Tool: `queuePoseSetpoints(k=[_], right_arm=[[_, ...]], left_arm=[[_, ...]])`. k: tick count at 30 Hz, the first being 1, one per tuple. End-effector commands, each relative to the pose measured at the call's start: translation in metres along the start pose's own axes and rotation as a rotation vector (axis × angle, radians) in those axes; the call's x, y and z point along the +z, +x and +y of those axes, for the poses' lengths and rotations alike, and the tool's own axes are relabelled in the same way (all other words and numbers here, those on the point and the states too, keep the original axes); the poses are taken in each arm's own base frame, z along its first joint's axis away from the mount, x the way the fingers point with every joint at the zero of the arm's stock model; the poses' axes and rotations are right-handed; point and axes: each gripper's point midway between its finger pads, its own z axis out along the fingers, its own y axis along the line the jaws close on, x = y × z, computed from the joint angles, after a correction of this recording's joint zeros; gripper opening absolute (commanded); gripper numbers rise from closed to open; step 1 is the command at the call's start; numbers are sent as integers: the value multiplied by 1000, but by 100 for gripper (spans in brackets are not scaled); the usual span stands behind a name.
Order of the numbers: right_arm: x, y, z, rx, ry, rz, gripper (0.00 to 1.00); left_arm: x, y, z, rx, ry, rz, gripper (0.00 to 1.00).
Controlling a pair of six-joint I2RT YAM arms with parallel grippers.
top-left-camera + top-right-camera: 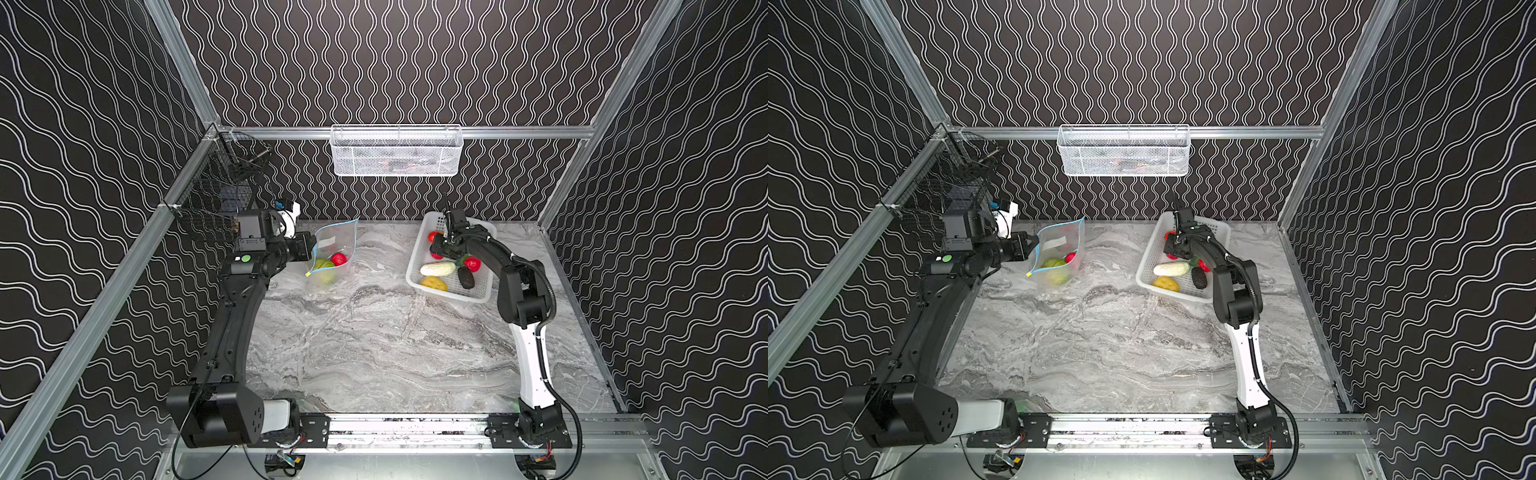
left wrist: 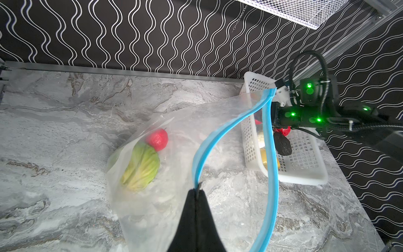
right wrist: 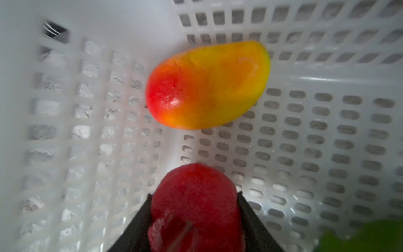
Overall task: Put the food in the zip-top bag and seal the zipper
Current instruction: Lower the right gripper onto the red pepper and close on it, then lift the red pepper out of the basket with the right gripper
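The clear zip-top bag (image 1: 332, 249) stands at the back left with its mouth held open. My left gripper (image 2: 198, 189) is shut on the near side of the blue zipper (image 2: 270, 174), whose yellow slider (image 1: 308, 274) hangs at the lower end. A green cabbage (image 2: 141, 170) and a red fruit (image 2: 157, 139) lie inside the bag. My right gripper (image 3: 195, 196) is down in the white basket (image 1: 453, 293), shut on another red fruit (image 3: 194, 200) that fills the gap between its fingers. An orange-red fruit (image 3: 207, 85) lies just beyond it.
The basket also holds a white radish (image 1: 437, 269), a yellow potato-like piece (image 1: 433, 284), a dark avocado-like piece (image 1: 466, 277) and a red fruit (image 1: 472, 263). A white wire basket (image 1: 395, 151) hangs on the back wall, a black wire rack (image 1: 216, 195) at the left.
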Motion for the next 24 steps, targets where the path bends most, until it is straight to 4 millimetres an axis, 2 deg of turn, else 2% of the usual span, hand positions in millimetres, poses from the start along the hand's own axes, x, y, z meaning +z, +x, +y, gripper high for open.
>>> queuePoseSetpoints(k=[1,14,24], right_arm=[[-15,-12,6,1,-34,-47,43],[-57,-13,28,33,-156,-40,39],[-89,-13,51,50,-270,-51,37]], left_arm=[[-1,-5,0,2,4,-11,0],[-7,-8,-3,3,24,-34,0],[-2,-10,-3,3,39,-30,0]])
